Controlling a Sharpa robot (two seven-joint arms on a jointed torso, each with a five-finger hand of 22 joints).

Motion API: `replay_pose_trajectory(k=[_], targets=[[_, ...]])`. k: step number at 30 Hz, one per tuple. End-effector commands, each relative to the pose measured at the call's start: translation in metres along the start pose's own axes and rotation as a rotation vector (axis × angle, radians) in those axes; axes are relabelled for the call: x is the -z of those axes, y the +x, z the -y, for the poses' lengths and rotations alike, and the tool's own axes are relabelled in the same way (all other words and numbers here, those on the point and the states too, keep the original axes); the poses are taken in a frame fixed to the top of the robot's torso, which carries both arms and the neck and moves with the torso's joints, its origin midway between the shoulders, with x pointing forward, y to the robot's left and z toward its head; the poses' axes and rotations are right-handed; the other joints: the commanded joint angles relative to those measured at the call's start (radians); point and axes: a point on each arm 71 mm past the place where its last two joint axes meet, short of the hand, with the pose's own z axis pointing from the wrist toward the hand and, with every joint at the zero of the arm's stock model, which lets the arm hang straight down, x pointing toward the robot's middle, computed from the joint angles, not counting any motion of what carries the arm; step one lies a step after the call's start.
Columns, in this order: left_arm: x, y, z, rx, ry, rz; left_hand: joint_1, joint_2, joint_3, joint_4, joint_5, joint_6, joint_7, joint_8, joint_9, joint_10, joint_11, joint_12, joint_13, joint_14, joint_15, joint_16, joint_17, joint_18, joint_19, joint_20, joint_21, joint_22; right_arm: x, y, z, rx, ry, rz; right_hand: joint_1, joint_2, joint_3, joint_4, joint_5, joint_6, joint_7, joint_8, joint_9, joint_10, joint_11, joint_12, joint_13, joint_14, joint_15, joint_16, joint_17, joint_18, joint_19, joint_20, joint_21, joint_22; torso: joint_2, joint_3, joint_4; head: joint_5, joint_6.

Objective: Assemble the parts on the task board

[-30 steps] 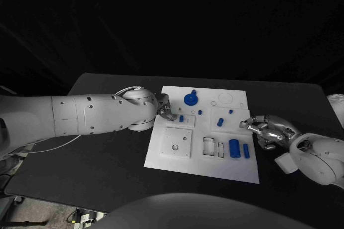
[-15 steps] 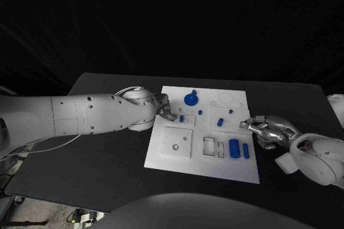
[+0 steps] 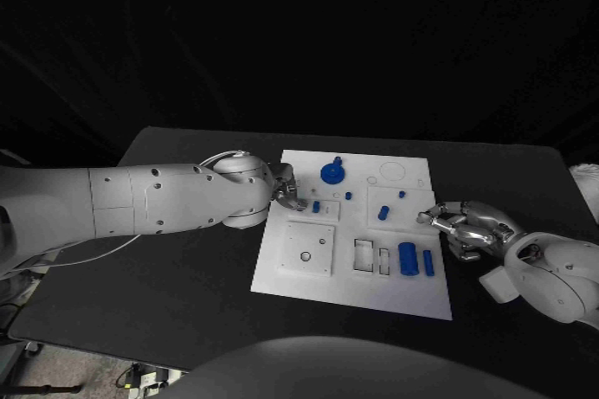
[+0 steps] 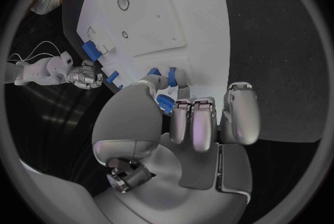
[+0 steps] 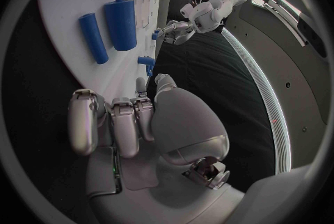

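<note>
Seemingly partway through, judging by the layout alone. On the flat white plastic task board (image 3: 353, 234), lying mid-table on the black table (image 3: 175, 286): a round blue knobbed part (image 3: 332, 171) standing near the far edge, a small blue peg (image 3: 316, 206) beside the left fingers, a short blue peg (image 3: 384, 213) near the middle, a tiny blue stub (image 3: 348, 196) between them. Toward the near right, a thick blue cylinder (image 3: 408, 257) and a thinner blue rod (image 3: 428, 261) lying side by side, looking loose rather than seated. Next to them, an open rectangular slot (image 3: 363, 254), still unfilled, plus a raised white square block (image 3: 305, 247) with a dark hole. Probably left to do: seating the two cylinders and filling the slots.

Left hand (image 3: 287, 191) at the board's left edge, fingers curled in the left wrist view, thumb tip close to a small blue piece (image 4: 166, 102); gripped or merely touched, cannot tell. Right hand (image 3: 465, 226) just off the board's right edge, fingers curled inward, nothing visible inside.

No brand, label or readable writing anywhere.
</note>
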Motion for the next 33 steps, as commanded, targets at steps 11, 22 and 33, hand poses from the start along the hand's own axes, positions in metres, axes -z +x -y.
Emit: replay_pose_trajectory(k=[11, 22, 33], targets=[[0.001, -0.002, 0.003, 0.027, 0.023, 0.031, 0.063, -0.011, 0.018, -0.009, -0.009, 0.002, -0.007, 0.018, 0.013, 0.104, -0.010, 0.002, 0.263, 0.103, -0.009, 0.002, 0.263, 0.011, 0.030, -0.010, 0.004, 0.207, 0.000, 0.002, 0.001, 0.003, -0.002, -0.019, 0.008, 0.001, 0.005, 0.001, 0.005, 0.001, 0.001, -0.004, -0.001, 0.159, -0.046, -0.004, 0.104, 0.085, -0.003, -0.007, 0.230, 0.003, -0.007, 0.001, -0.005, 0.190, 0.000, -0.0002, -0.0002, -0.001, 0.000], [0.008, -0.005, -0.001, 0.069, 0.033, 0.077, 0.073, -0.017, 0.017, -0.004, -0.033, 0.003, -0.008, 0.021, 0.015, 0.104, -0.011, 0.002, 0.263, 0.103, -0.011, 0.002, 0.263, 0.010, 0.032, -0.012, 0.006, 0.208, 0.000, 0.002, 0.001, 0.002, -0.002, -0.016, 0.009, 0.001, 0.006, 0.002, 0.005, 0.001, 0.001, -0.004, -0.001, 0.157, -0.046, -0.005, 0.102, 0.085, -0.003, -0.007, 0.229, 0.003, -0.008, 0.001, -0.007, 0.189, -0.001, 0.0003, -0.0006, -0.005, 0.000], [0.014, -0.004, -0.004, 0.075, 0.038, 0.090, 0.085, -0.020, 0.016, 0.002, -0.065, -0.006, -0.006, 0.018, 0.015, 0.104, -0.010, 0.002, 0.263, 0.103, -0.011, 0.002, 0.263, 0.011, 0.031, -0.012, 0.003, 0.207, 0.000, 0.001, 0.002, 0.003, 0.000, -0.014, 0.009, 0.001, 0.006, 0.002, 0.005, 0.001, 0.001, -0.004, -0.001, 0.157, -0.046, -0.005, 0.102, 0.085, -0.003, -0.007, 0.229, 0.003, -0.008, 0.001, -0.007, 0.189, -0.001, 0.0006, 0.0001, -0.007, 0.000]])
